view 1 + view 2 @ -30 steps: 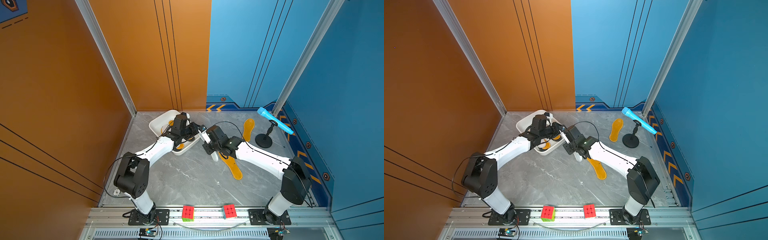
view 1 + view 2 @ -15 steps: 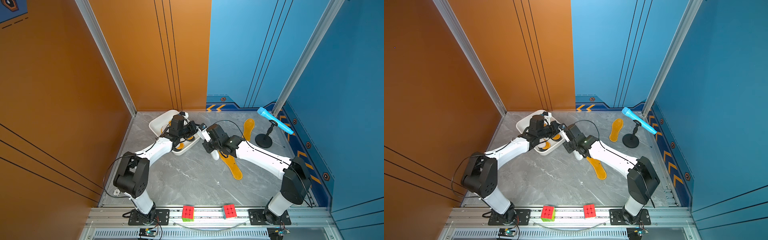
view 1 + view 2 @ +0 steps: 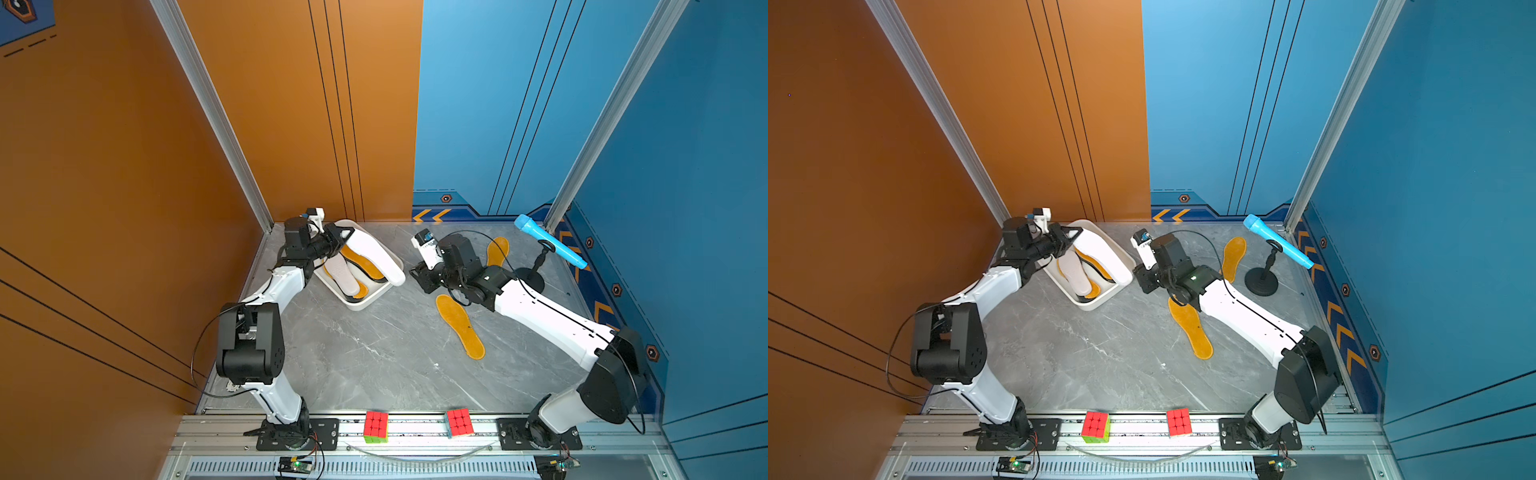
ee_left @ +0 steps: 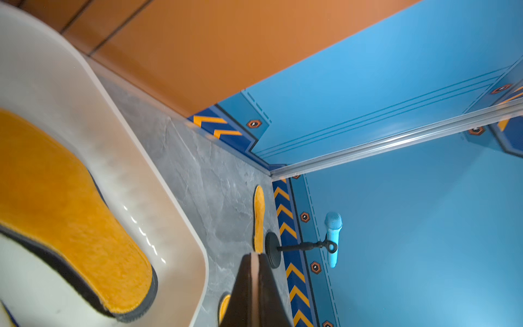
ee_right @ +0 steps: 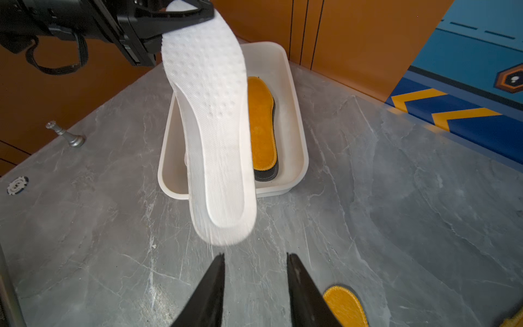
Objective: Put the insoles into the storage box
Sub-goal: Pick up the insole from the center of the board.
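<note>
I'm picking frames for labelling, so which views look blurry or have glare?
Left wrist view: the orange-yellow fuzzy insole is soft, with glare streaks on the white plastic tray's wall. Right wrist view: the white perforated foam insole is smeared at its free end. Both top views: sharp, evenly lit.

Dotted white insole (image 5: 215,127), orange insole (image 5: 261,121), marbled grey tabletop (image 5: 396,198).

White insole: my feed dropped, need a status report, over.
Left gripper shut on white insole, held above the storage box. Right gripper open, empty. Two orange insoles on the table. Nothing blocking the box.
</note>
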You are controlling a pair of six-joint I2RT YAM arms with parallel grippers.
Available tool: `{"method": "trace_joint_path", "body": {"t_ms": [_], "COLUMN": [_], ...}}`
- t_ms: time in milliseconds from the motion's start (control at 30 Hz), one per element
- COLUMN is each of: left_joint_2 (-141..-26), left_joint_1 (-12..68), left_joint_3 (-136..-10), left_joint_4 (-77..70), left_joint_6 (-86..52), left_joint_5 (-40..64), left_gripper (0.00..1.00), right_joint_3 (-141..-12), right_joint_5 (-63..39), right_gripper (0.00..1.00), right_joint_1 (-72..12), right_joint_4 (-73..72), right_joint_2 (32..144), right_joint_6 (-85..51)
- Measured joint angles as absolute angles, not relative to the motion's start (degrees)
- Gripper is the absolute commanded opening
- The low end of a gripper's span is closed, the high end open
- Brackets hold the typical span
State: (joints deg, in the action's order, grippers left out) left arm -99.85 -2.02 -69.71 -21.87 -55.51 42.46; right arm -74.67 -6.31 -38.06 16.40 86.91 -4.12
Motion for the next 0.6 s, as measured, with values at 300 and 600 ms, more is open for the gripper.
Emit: {"method": "trace_joint_path", "body": {"t_ms": [300,600], "left_joint_2": [-111.85,-120.73], "left_joint_1": [-4.34,-4.38], "left_joint_3": [-78.65,-85.30], "left_joint_4": [-23.14,-22.94], "left_joint_6": [-55.53,-55.53], "left_joint_5": [46.72,46.76], "left_gripper": [0.00,0.00], "right_joint_3": [-67.59,-64.40], "right_joint_5": [-8.40,-10.11], "right_gripper": [0.39,0.39], "right_joint_1": [-33.91,-30.83], "right_joint_4": [14.87,13.96], "right_joint_2": [83.26,80.86], "right_joint_6": [-7.27,-9.04]}}
